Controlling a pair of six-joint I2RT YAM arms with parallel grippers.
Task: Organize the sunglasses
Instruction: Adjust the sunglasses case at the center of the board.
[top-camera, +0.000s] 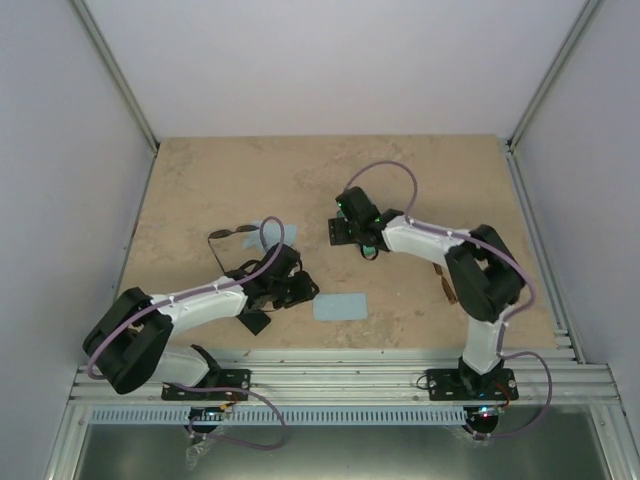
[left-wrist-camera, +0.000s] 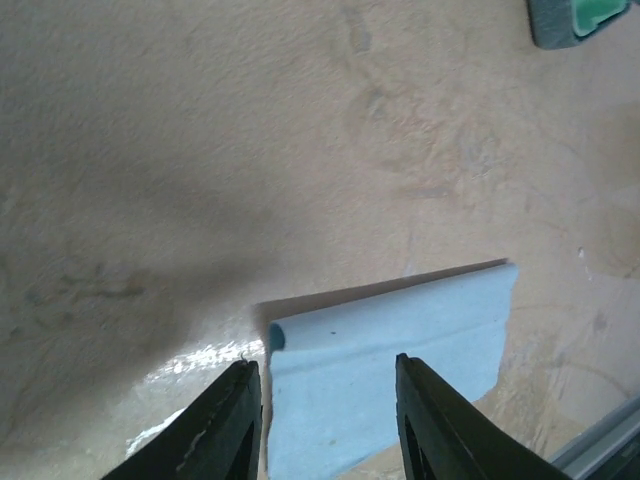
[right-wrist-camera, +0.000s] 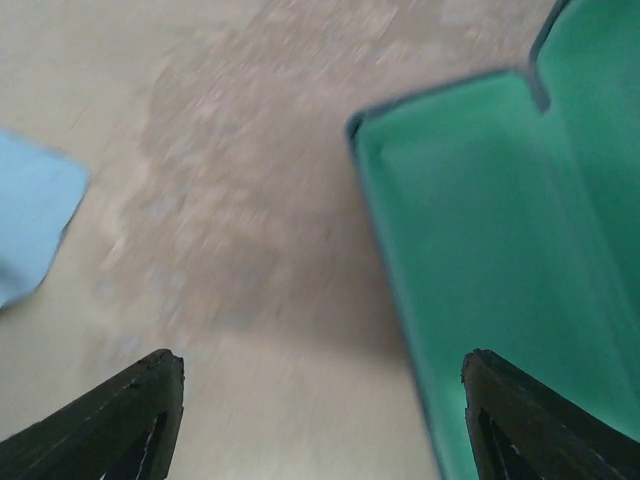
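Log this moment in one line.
left gripper: open over blue cloth | right gripper: open by green-lined case | black sunglasses, brown sunglasses: ungripped

Shiny mottled table (left-wrist-camera: 200, 120), soft blue cloth (left-wrist-camera: 400, 340)

Sunglasses (top-camera: 233, 233) left of the case (right-wrist-camera: 490, 250) (well apart); cloth (top-camera: 340, 306) before both.

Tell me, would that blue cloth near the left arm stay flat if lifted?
Probably not: the blue cloth looks thin, with one edge already curled over, so it would likely droop. It seems light; a push might slide or bunch it on the table.
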